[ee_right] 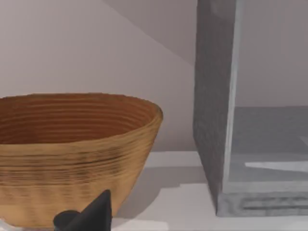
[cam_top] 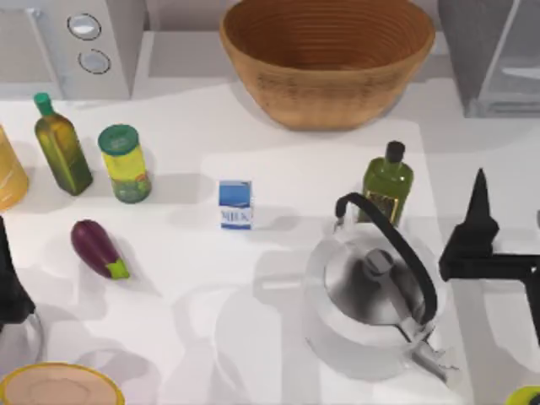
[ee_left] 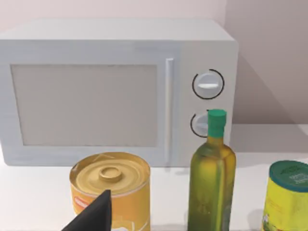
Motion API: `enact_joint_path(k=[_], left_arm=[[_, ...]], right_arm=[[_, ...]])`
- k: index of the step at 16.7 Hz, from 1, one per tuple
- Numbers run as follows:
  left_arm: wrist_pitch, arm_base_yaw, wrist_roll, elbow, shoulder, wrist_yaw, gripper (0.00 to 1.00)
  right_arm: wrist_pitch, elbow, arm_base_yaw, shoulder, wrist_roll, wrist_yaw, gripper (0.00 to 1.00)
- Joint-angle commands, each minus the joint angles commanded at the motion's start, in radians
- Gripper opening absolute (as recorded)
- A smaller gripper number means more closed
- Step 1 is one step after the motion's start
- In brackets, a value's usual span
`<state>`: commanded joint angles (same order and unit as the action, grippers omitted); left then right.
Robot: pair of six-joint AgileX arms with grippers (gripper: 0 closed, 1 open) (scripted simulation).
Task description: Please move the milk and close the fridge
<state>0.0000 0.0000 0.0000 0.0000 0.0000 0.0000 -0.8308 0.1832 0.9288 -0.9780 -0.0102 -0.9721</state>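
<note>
White worktop (cam_top: 194,278) spanning the scene, evenly lit, with soft grey shadows falling beside the objects upon it. Plain pale wall (ee_right: 96,53) rising behind its far edge, crossed by a broad diagonal shadow toward the right.

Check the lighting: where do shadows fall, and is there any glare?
Top view: soft shadows fall toward the top view's right of the milk and left of the kettle, whose metal shines without glare. Left wrist view: evenly lit microwave. Right wrist view: basket shadow beside the fridge.
</note>
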Motion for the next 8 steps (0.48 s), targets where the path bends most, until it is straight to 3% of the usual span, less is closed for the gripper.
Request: enact_joint_path(k=[8], left_arm=[[0.000,0.000,0.000,0.000,0.000,0.000,1.00]], right_arm=[[-0.235,0.573,0.051,-0.664,-0.009,-0.104,1.00]])
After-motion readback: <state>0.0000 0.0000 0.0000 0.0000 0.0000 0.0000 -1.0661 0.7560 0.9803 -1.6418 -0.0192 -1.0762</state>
